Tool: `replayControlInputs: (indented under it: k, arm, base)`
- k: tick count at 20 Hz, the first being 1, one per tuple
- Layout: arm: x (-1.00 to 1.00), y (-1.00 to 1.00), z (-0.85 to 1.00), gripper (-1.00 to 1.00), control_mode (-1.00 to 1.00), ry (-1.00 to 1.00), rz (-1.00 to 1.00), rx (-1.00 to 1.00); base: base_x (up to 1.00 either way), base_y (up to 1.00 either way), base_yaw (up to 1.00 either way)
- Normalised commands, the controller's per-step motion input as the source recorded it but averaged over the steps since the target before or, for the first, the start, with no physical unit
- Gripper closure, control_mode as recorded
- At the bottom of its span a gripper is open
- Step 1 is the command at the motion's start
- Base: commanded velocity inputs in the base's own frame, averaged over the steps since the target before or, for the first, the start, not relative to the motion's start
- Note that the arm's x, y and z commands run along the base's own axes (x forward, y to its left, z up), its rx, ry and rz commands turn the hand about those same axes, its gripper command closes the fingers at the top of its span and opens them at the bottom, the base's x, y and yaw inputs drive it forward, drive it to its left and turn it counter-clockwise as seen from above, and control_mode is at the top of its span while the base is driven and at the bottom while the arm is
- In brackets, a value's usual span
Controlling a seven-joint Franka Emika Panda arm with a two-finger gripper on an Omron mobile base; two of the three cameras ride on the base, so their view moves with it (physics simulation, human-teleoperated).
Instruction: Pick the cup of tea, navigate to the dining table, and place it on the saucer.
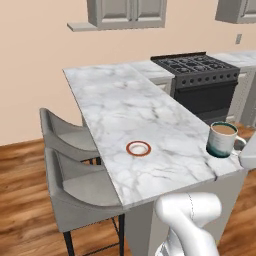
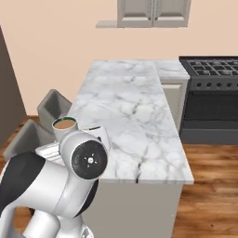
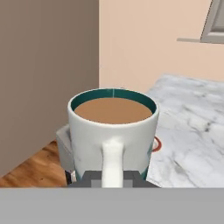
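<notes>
Holding the cup (image 3: 113,131) by its handle, claw (image 3: 113,177) pinched tight. Hanging over the table (image 1: 125,105) edge, off to the right of the saucer (image 1: 138,148). Needing to carry it level, slowly, straight above the saucer, then lowering softly without spilling tea.

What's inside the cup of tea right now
Brown tea fills the cup of tea nearly to its teal inner rim. The liquid hides the bottom, so anything beneath it cannot be seen.
</notes>
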Motion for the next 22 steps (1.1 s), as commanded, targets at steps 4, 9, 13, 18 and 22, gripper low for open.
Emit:
replayControlInputs:
  k: [4, 9, 13, 18, 22]
  arm:
    - [0.00, 0.00, 0.00, 1.00, 1.00, 0.00, 0.00, 0.00]
    - [0.00, 0.00, 0.00, 1.00, 1.00, 0.00, 0.00, 0.00]
    - [0.21, 0.04, 0.00, 1.00, -1.00, 0.00, 0.06, 0.01]
    - [0.96, 0.18, -0.02, 1.00, -1.00, 0.00, 0.27, 0.02]
    - [0.96, 0.24, -0.13, 1.00, -1.00, 0.01, 0.25, 0.00]
  base:
    - [0.69, 0.18, 0.04]
    - [0.69, 0.15, 0.19]
    - [0.54, 0.13, 0.18]
    - [0.00, 0.00, 0.00]
    - [0.00, 0.00, 0.00]
